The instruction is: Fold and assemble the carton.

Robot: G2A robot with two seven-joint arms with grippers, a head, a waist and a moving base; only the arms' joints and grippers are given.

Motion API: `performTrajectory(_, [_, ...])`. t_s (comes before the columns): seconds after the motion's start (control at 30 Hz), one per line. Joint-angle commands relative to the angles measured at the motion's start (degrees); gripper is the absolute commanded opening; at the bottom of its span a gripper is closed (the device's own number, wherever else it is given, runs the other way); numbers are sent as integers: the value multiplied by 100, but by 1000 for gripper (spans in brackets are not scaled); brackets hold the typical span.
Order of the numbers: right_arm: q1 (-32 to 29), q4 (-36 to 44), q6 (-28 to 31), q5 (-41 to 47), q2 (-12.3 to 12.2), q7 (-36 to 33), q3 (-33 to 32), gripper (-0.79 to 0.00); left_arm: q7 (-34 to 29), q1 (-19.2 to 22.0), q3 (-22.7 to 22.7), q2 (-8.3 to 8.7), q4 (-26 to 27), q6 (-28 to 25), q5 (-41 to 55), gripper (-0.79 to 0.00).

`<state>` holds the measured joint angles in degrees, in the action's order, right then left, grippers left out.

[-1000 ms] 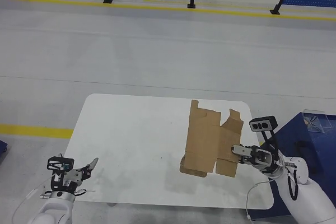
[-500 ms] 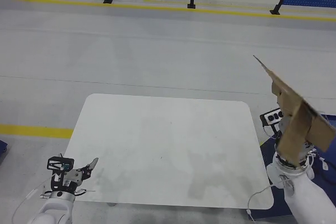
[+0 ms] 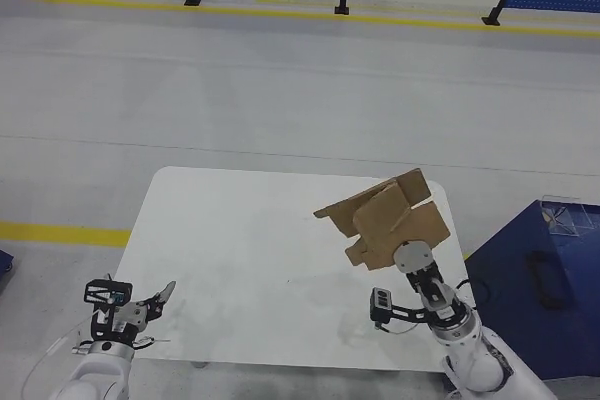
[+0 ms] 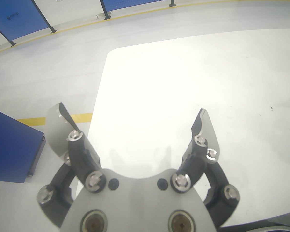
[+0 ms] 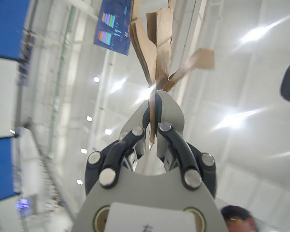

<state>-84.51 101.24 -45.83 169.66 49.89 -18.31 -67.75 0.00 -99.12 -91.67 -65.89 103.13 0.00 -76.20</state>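
at the near left corner of the white table (image 3: 250,240), the left gripper (image 3: 156,300) hovers just over the table's edge. its two fingers are spread wide and there is nothing between them.

further right, above the far right part of the table, a brown cardboard carton (image 3: 385,225) is held up in the air at a tilt. it appears to be clear of the tabletop. it is a flattened sheet of cardboard, with a few loose flaps splaying out in different directions. no walls stand square, and no flap looks tucked or locked.

just near of the carton, the right gripper (image 3: 412,258) points upward, its fingers pinched tight on a thin edge of the cardboard.

to the right of the table stands a blue cabinet (image 3: 540,290).

judging from this, the task is at an early stage. the carton has been picked up, but no real shaping is visible. opening it into a box shape, folding in the bottom flaps and closing it all seem left to do. the free left gripper will probably be needed for that.
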Motion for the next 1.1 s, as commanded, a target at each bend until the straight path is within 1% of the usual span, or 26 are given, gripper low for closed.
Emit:
performTrajectory(0.0, [12,77,103,635,1,627,102,-785,0,0,0,0,0,0,0,0])
performTrajectory(0.1, [54,133,199,635,25,668,17,-785,0,0,0,0,0,0,0,0])
performTrajectory(0.13, [124,128,211,593,26,596,-146,-785,0,0,0,0,0,0,0,0])
performTrajectory(0.17, [206,124,233,313,29,401,-373,-785,0,0,0,0,0,0,0,0])
performTrajectory(0.23, [230,170,287,-588,62,-274,-758,-785,0,0,0,0,0,0,0,0])
performTrajectory(0.33, [225,305,667,-1651,133,-1427,-1253,-785,0,0,0,0,0,0,0,0])
performTrajectory(0.4, [238,365,1119,-2741,173,-2255,-1613,-785,0,0,0,0,0,0,0,0])
performTrajectory(0.47, [218,369,1553,-3744,212,-3052,-1835,-785,0,0,0,0,0,0,0,0])
performTrajectory(0.57, [234,243,2294,-4965,262,-4028,-2071,-785,0,0,0,0,0,0,0,0])
performTrajectory(0.63, [287,75,3092,-6155,282,-4721,-2214,-785,0,0,0,0,0,0,0,0])
performTrajectory(0.73, [307,-159,4117,-7393,334,-5669,-2131,-785,0,0,0,0,0,0,0,0])
performTrajectory(0.83, [314,-370,4884,-8414,377,-6381,-1945,-785,0,0,0,0,0,0,0,0])
performTrajectory(0.87, [305,-453,4988,-8622,394,-6585,-1829,-785,0,0,0,0,0,0,0,0])
performTrajectory(0.9, [309,-579,4972,-8685,415,-6725,-1698,-785,0,0,0,0,0,0,0,0])
performTrajectory(1.0, [452,-1022,5323,-9117,476,-6879,-1419,-785,0,0,0,0,0,0,0,0])
performTrajectory(1.07, [584,-1315,5610,-9438,519,-6865,-1250,-785,0,0,0,0,0,0,0,0])
